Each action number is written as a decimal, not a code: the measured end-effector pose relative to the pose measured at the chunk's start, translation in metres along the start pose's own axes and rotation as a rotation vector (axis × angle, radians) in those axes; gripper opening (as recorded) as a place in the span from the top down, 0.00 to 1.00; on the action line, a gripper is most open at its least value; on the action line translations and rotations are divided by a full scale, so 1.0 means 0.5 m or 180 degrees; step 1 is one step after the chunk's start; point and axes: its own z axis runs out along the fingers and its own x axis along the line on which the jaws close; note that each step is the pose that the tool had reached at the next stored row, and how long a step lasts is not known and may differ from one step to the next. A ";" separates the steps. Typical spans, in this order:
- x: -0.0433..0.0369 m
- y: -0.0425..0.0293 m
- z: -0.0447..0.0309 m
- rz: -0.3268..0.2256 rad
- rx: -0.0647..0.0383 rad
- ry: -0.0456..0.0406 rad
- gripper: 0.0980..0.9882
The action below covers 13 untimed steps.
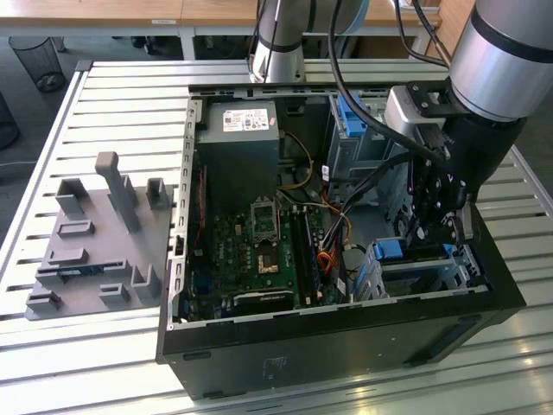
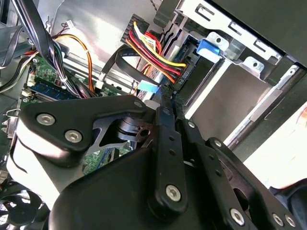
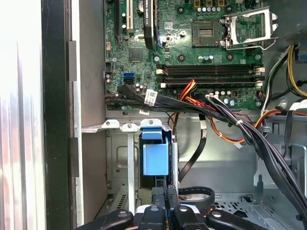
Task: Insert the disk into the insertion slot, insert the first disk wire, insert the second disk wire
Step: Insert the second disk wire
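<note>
The gripper [image 3: 165, 201], its fingers pressed together with nothing seen held between them, is poised just behind the disk [image 3: 155, 158], which is seated upright in the slot [image 3: 125, 163], long axis running straight away from the fingertips.

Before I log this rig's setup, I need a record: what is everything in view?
Computer case: one, black, open, on the slatted table.
Motherboard: one, green, on the case floor.
Power supply: one, grey, at the case's far end.
Disk: one, blue carrier, seated in the insertion slot.
Wire bundle: black, red, orange, across the board's edge.
Fixture plate: one, grey, exterior view's left.
Gripper: one, black, just at the disk.
</note>
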 end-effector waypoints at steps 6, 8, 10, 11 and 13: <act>0.000 0.000 0.000 0.0000 0.0000 -0.0001 0.94; 0.000 0.000 0.000 0.0000 0.0000 -0.0001 0.87; 0.000 0.000 -0.002 0.0000 0.0000 -0.0001 0.87; 0.000 0.000 -0.002 0.0000 -0.0001 -0.0001 0.87; 0.000 0.000 -0.005 0.0000 -0.0002 0.0000 0.87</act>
